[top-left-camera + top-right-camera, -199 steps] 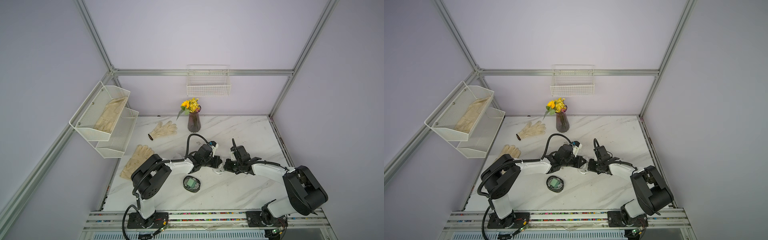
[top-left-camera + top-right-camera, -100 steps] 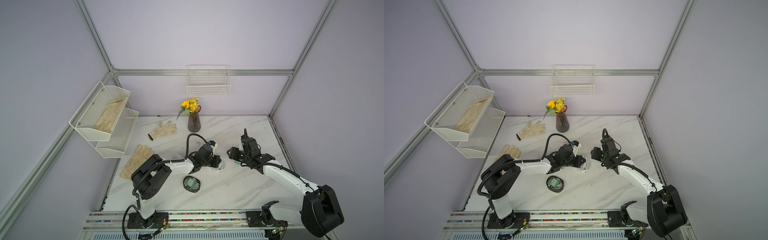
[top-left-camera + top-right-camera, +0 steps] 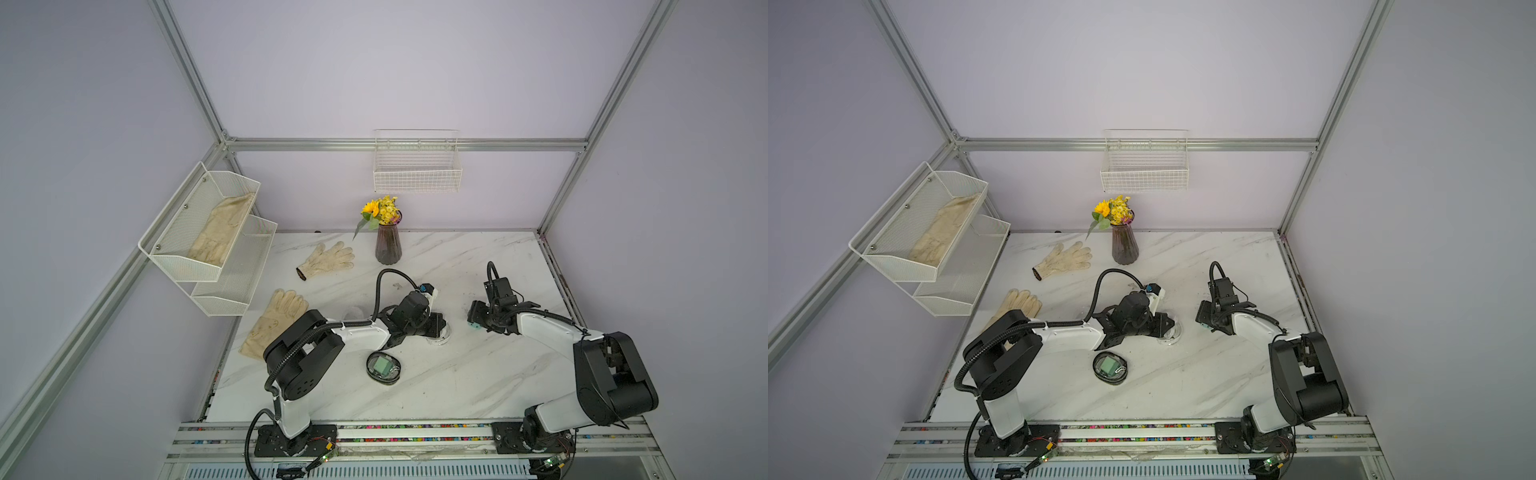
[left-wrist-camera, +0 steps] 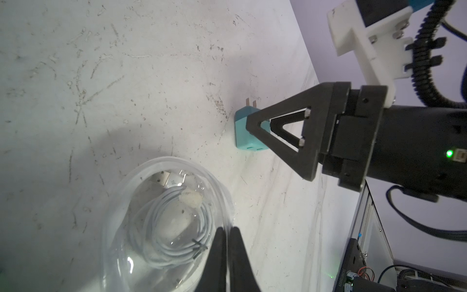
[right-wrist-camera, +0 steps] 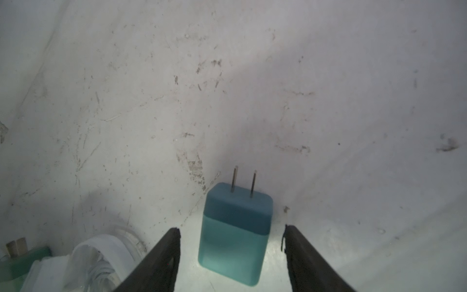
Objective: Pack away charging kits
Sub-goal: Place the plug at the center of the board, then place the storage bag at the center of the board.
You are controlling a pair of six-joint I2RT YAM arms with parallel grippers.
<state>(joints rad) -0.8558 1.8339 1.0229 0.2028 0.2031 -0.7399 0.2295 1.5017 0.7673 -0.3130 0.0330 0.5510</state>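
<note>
Right wrist view, closest in: the right claw (image 5: 231, 228) stands released, its matte black fingers (image 5: 161, 260) flanking a boxy charger (image 5: 235, 237) with a gap on either side. The charger is smooth plastic, a pale teal body under a darker teal cap, corners rounded, two flat metal prongs pointing away from the claw; it lies flat on the scuffed, grey-veined marble counter (image 5: 328, 101). Near the charger, on the left arm's side, sits a glossy clear oval case (image 4: 121, 192) holding a coiled white cable (image 4: 171, 227). The left claw (image 4: 227, 230) is clenched at that case's rim; whether it pinches the thin wall is unclear. Closer to the arms' bases than the charger, in a top view, an oval black-rimmed case (image 3: 369, 368) holds a mint-green square plug (image 3: 381, 365). Beyond the charger lie a cream knit glove (image 3: 328, 259) and a ribbed dark vase (image 3: 387, 249).
</note>
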